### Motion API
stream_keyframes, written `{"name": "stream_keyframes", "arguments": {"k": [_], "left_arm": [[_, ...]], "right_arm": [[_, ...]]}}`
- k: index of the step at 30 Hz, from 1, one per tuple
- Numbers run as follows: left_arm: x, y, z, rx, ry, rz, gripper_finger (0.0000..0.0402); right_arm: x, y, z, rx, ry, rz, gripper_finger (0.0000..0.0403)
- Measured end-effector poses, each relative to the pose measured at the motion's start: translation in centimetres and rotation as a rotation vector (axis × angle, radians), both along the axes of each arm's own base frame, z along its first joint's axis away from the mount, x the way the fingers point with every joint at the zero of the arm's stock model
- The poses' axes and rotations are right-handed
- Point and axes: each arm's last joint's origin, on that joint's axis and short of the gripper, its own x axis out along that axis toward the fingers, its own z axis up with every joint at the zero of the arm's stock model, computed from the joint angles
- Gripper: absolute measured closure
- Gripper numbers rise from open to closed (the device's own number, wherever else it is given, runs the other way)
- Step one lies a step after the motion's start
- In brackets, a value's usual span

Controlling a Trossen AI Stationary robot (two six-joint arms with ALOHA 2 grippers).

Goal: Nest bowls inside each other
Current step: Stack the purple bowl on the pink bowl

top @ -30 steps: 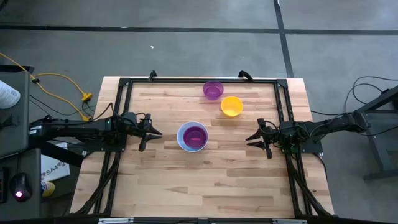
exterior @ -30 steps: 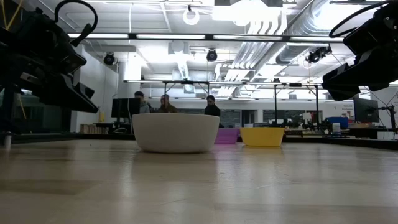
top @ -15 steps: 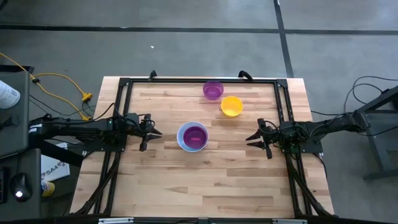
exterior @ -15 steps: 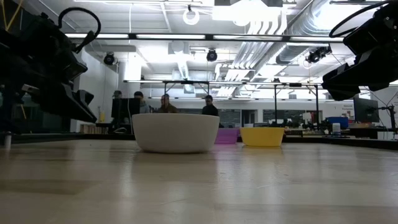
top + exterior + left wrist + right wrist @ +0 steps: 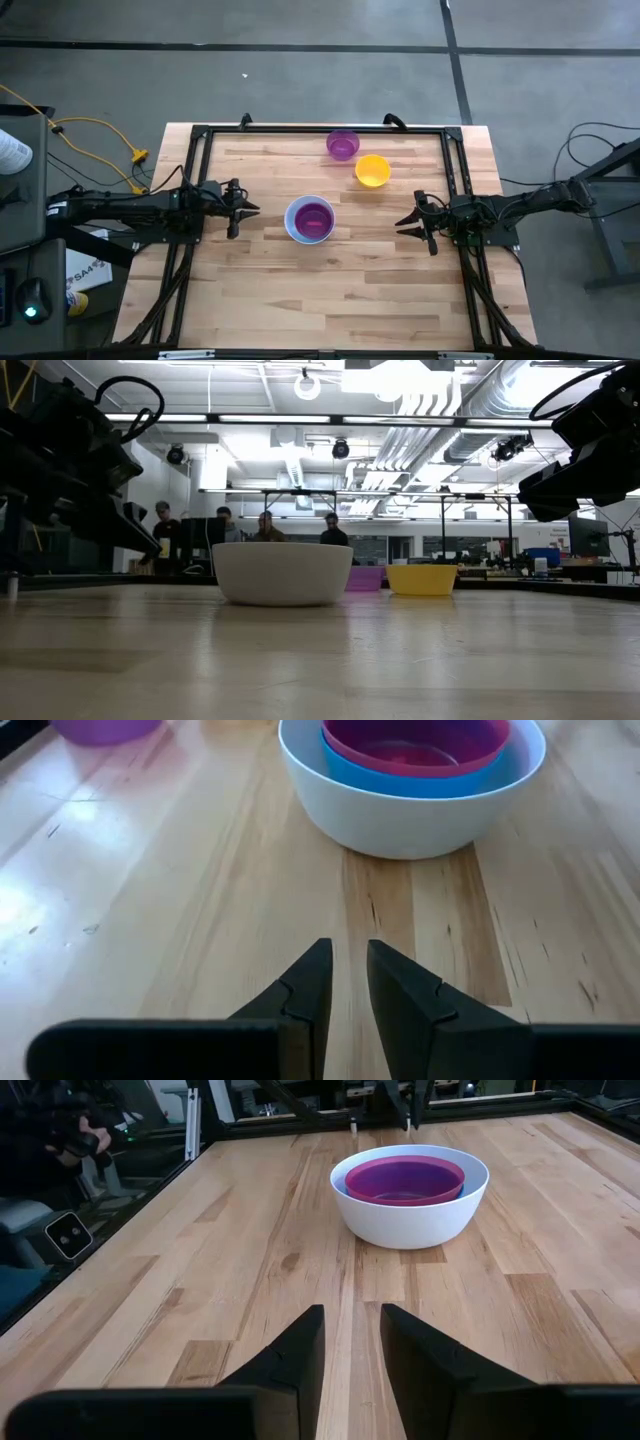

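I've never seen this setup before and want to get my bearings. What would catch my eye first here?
The white bowl at the middle of the wooden table, with a blue bowl and a reddish-purple bowl already nested inside it. Near the far edge, a purple bowl and a yellow bowl sit loose, side by side. The left gripper and right gripper flank the stack, both empty.

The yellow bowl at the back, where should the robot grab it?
Probably by the rim. The yellow bowl sits upright and open, so one finger could go inside and one outside, coming from above. The right tool is on its side of the table; the purple bowl crowds the far-left edge.
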Motion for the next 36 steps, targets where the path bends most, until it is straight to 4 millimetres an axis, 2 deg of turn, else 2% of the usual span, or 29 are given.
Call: {"name": "stream_keyframes", "arguments": {"k": [10,36], "left_arm": [[-0.23,-0.04,0.81,0.024,-0.079,-0.004,0.0334],[-0.15,-0.04,0.99,0.002,-0.102,0.004,0.0334]], "right_arm": [[0.0,0.0,0.0,0.0,0.0,0.0,0.0308],[0.0,0.0,-0.01,0.0,0.0,0.0,0.0308]]}}
